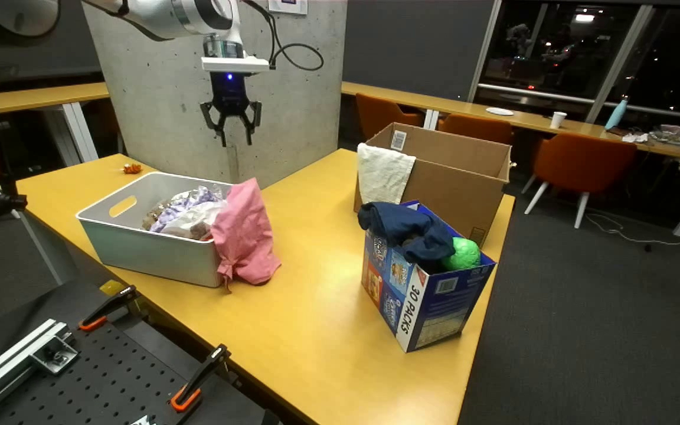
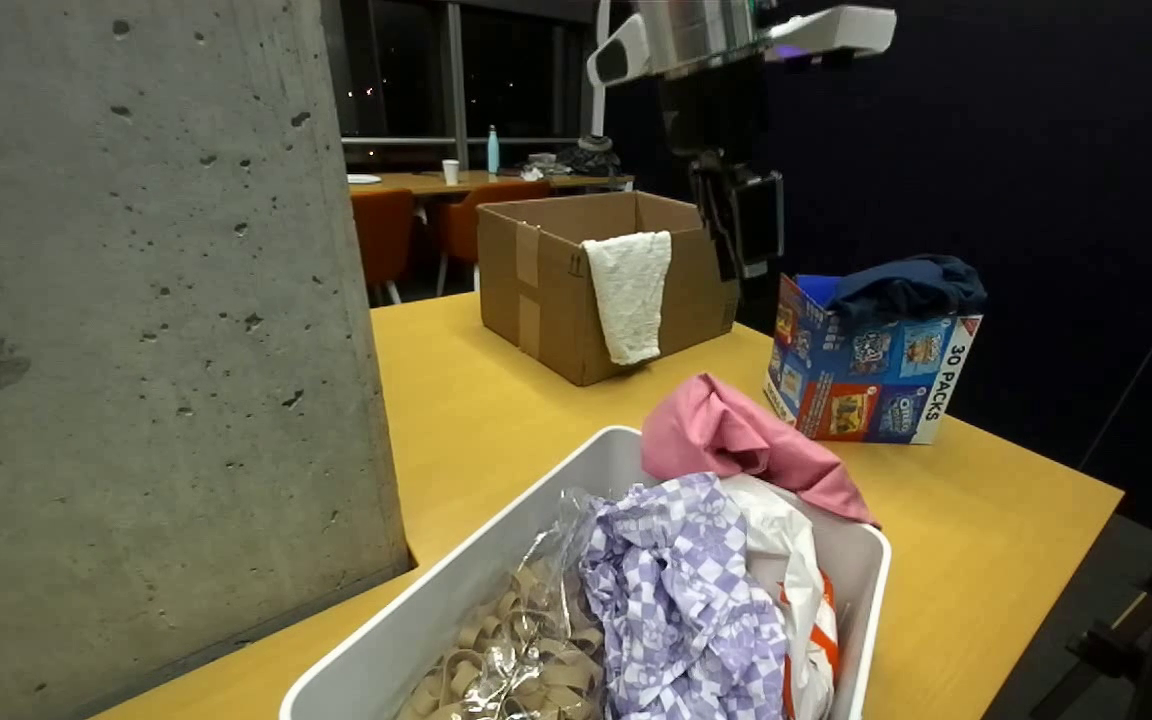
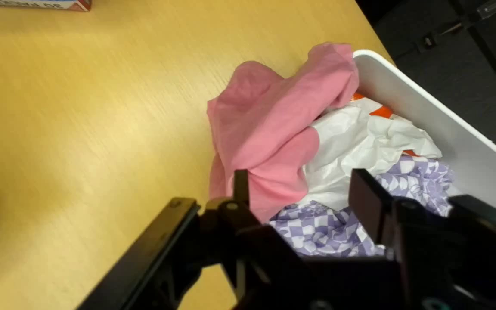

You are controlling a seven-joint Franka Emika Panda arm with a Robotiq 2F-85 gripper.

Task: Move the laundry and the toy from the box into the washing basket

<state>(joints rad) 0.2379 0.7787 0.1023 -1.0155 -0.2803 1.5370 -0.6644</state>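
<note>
Above the washing basket [image 1: 157, 257], my gripper [image 1: 236, 141] hangs with its fingers apart; nothing is between them in the wrist view. The pink laundry [image 3: 269, 125] drapes over the basket's end, partly inside and partly down the outside onto the table. The blue box [image 1: 434, 313] stands upright toward the table's side edge, its top open. Over its rim lies the navy laundry [image 1: 414, 230], bunched and sticking out of the top. Beside that cloth, a bright green rounded toy [image 1: 463, 254] shows at the opening; its lower part is hidden in the box.
A brown cardboard box [image 2: 556, 300] with a white cloth [image 2: 628, 295] over its side stands behind the blue one. In the basket lie a purple checkered cloth [image 2: 681, 590], a white bag [image 2: 776, 520] and tan strips [image 2: 526, 650]. A concrete pillar [image 1: 293, 88] rises beside the table.
</note>
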